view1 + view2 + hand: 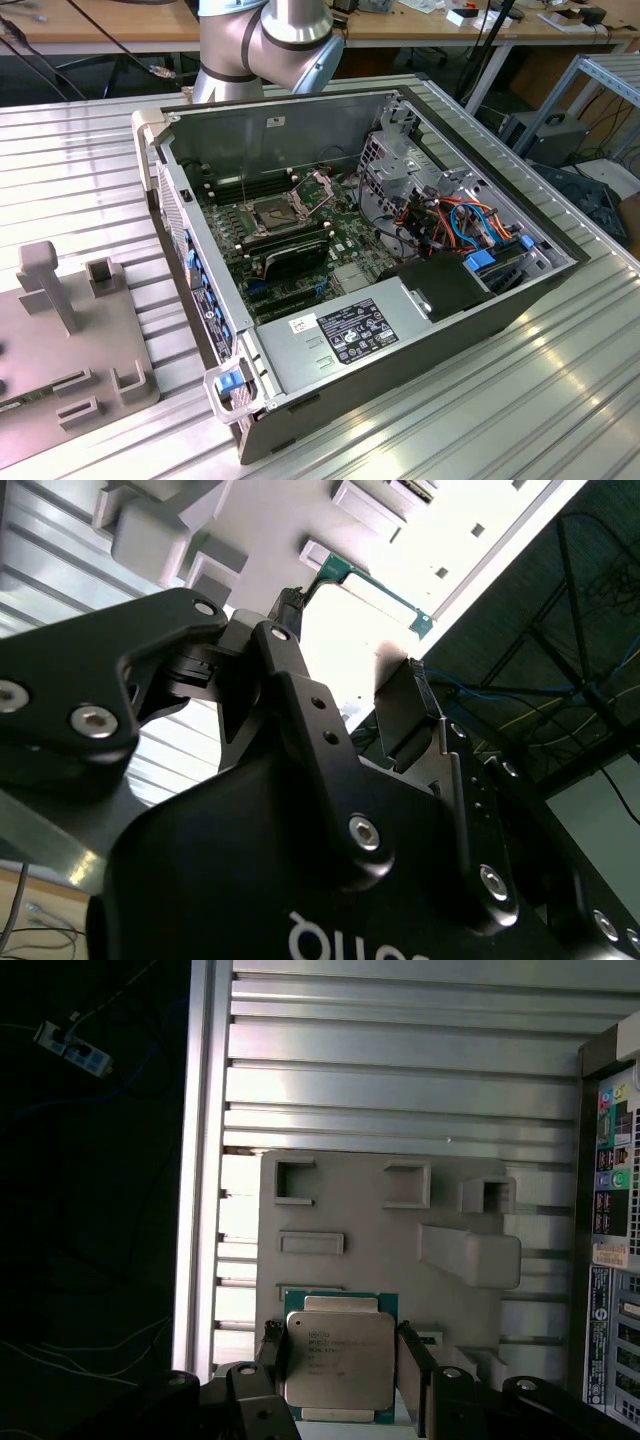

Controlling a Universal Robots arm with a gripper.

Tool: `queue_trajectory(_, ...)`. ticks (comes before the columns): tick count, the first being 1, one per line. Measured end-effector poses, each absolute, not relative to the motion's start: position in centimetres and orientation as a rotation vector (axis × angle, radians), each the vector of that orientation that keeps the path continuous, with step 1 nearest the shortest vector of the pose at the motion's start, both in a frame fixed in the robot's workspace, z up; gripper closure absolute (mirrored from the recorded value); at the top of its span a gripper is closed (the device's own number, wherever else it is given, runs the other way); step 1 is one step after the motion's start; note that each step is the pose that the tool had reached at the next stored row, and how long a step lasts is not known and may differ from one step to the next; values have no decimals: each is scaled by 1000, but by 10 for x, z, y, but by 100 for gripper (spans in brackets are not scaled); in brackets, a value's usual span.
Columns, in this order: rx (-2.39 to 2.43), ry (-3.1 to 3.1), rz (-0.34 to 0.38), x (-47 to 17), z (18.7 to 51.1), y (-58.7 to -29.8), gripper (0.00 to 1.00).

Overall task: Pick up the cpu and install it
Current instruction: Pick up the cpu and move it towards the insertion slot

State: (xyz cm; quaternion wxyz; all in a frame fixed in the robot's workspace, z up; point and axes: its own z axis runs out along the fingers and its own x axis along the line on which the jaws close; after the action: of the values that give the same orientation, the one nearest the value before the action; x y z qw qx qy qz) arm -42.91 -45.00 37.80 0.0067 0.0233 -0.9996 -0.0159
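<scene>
In the exterior view, the grey fixture plate (75, 340) sits left of the open computer case (360, 290), its left side cut off. In the first wrist view, the cpu (338, 1360) is above that plate, the gripper (340, 1365) holding it with jaws part open, fingers (412, 1370) at its edges.

White lettering runs across the black gripper body (300, 920) in the second wrist view, cut off and unreadable. Faint print marks the cpu (338, 1358) lid, and labels sit on the power supply (345, 335); none is legible.
</scene>
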Motion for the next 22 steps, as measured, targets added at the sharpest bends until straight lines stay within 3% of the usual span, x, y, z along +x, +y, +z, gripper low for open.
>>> queue_trajectory(22,73,-3127,-50,-423,378,-450,46)
